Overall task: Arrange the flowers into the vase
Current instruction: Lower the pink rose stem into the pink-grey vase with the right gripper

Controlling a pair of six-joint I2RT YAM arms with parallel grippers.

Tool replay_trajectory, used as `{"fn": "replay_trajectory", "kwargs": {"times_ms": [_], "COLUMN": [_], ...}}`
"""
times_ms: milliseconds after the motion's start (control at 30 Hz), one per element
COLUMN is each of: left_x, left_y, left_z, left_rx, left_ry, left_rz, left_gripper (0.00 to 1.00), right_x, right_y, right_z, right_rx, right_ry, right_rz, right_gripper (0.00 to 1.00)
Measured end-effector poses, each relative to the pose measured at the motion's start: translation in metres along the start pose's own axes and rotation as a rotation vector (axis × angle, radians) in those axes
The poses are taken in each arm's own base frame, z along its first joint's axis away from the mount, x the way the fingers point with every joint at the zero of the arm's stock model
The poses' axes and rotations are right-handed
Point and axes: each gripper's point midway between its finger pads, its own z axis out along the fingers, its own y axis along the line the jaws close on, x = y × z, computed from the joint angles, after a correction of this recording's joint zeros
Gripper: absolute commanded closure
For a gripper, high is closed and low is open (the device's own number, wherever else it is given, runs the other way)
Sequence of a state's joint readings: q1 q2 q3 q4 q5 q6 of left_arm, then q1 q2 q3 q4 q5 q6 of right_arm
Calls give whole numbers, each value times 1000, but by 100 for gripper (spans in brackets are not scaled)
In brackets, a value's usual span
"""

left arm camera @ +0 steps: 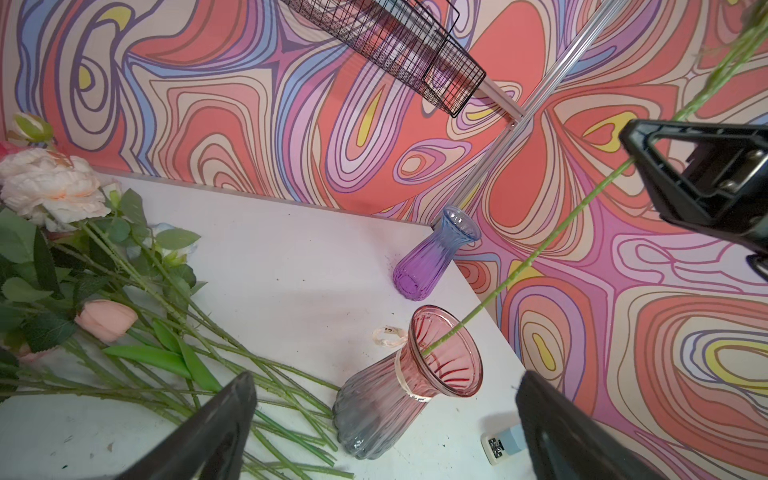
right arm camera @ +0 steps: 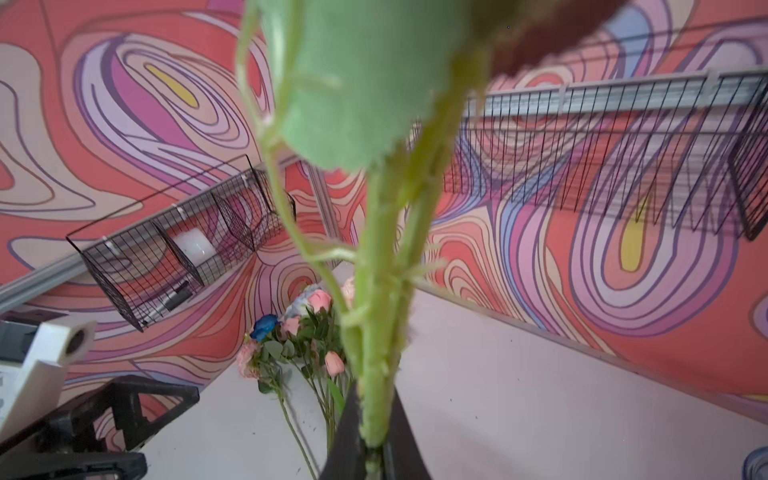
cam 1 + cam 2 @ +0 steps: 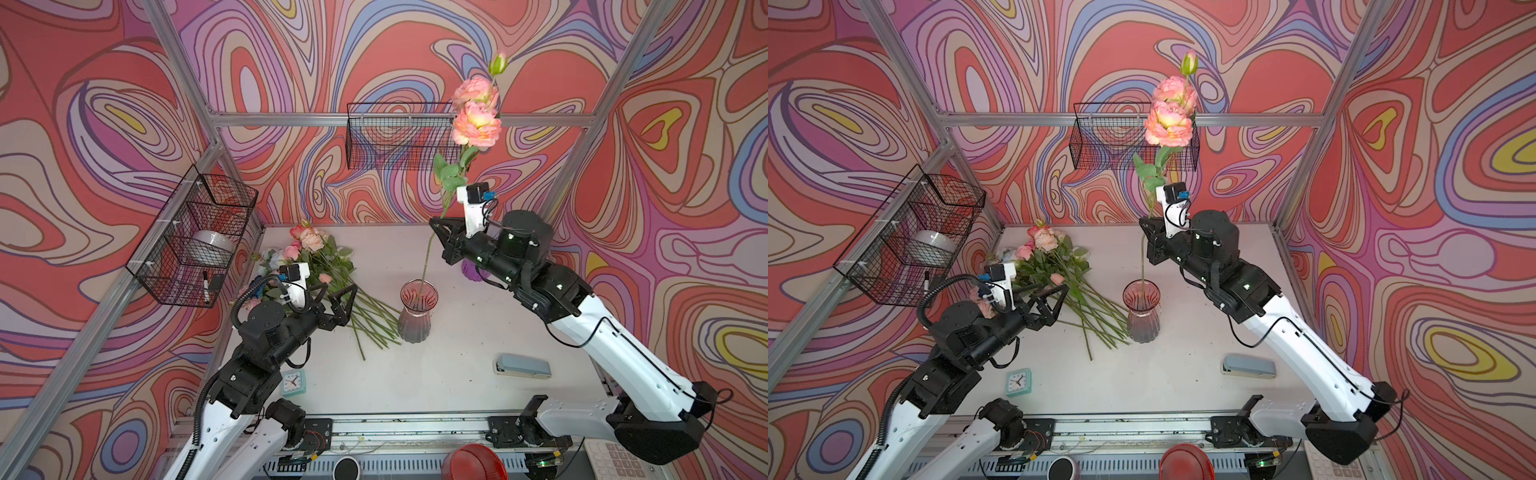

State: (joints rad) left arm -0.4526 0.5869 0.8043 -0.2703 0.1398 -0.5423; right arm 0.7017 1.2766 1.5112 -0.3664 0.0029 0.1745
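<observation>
One flower [image 3: 476,120] only, pinched mid-stem in right gripper [image 3: 439,224], tip just inside mouth of pink vase [image 3: 415,324], mid-table [image 3: 457,374]. Lower straight down, stem clear of rim; let go only once seated, lest vase tip. Depth of tip inside probably shallow, hard to judge. Remaining flowers [image 3: 316,249] heaped at ten o'clock of vase. Left gripper [image 3: 340,291] spread wide, empty, over their stems.
</observation>
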Motion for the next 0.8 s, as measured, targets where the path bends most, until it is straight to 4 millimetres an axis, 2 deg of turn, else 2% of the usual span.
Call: {"fn": "replay_trajectory", "kwargs": {"times_ms": [133,233,300,400,500,667,800], "left_x": [7,14,18,23,27,35,44], "left_y": [7,14,17,21,24,32,41], "left_z": [3,7,10,14,18,24,33], "left_rx": [-26,-47,-60,-78,-91,-126,-161], "left_ry": [13,36,51,72,90,122,162], "left_rz": [-4,-13,-17,-21,-24,-33,-39], "left_gripper": [3,4,4,3,3,7,16], "right_x": [52,85,96,100,99,92,84], "right_y": [-10,-17,-19,-19,-18,-16,-14], "right_z": [24,34,36,36,34,18,-2], "right_rx": [20,37,43,42,37,31,21], "right_ry": [106,176,200,207,202,175,139], "right_rz": [30,54,66,79,90,114,128], "right_gripper": [100,81,69,49,39,37,37]}}
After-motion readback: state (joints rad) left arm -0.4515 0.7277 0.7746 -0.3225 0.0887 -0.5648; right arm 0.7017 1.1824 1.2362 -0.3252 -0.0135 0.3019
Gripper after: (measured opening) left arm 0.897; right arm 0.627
